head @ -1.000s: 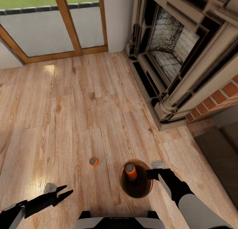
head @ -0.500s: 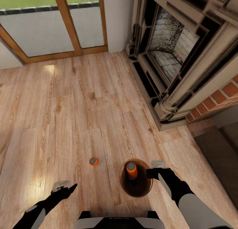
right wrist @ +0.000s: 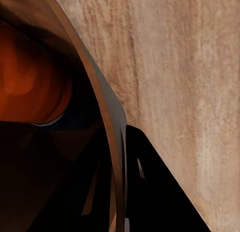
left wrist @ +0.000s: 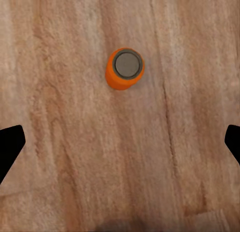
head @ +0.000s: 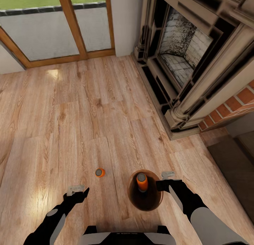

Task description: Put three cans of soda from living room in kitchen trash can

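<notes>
Two soda cans: one [head: 100, 172] upright on wood floor [head: 70, 114], seen top-down between spread left fingers [left wrist: 10, 147]; other [head: 141, 181] standing inside trash can [head: 151, 202]. Right gripper [head: 163, 185] clamped over bin rim, confirmed close by right wrist view.

On the wood floor [head: 106, 125], one soda can [head: 100, 172] stands upright. At its three o'clock, the brown bin [head: 145, 202] holds another can [head: 141, 181]. The right tool [head: 161, 185] grips the bin's rim; the left tool [head: 82, 192] hovers at seven o'clock from the floor can.
</notes>
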You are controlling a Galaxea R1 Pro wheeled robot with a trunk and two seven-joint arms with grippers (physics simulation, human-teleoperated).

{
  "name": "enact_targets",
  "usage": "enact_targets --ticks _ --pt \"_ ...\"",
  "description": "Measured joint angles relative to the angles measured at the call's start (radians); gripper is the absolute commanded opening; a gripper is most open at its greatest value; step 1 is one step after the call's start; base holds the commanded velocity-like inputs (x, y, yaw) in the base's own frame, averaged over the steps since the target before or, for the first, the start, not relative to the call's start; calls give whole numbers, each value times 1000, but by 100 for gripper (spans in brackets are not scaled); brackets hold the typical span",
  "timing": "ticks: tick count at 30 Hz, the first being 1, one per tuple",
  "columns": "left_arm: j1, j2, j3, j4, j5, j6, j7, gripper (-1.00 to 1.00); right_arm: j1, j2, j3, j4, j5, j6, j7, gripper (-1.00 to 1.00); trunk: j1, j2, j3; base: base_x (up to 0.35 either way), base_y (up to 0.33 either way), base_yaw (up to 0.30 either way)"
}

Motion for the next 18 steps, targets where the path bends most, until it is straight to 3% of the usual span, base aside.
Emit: enact_targets --ticks 7,11,18 --pt "0 -6 -1 5 -1 -29 42 100 0 1 0 0 0 0 0 -100 0 0 0 0 0 0" --pt "-16 -37 -1 11 -2 -42 66 100 0 0 0 0 1 0 0 -100 0 0 0 0 0 0" --pt "-24 -51 -1 12 -2 -45 70 100 0 0 0 0 0 0 -1 -100 0 0 0 27 0 0"
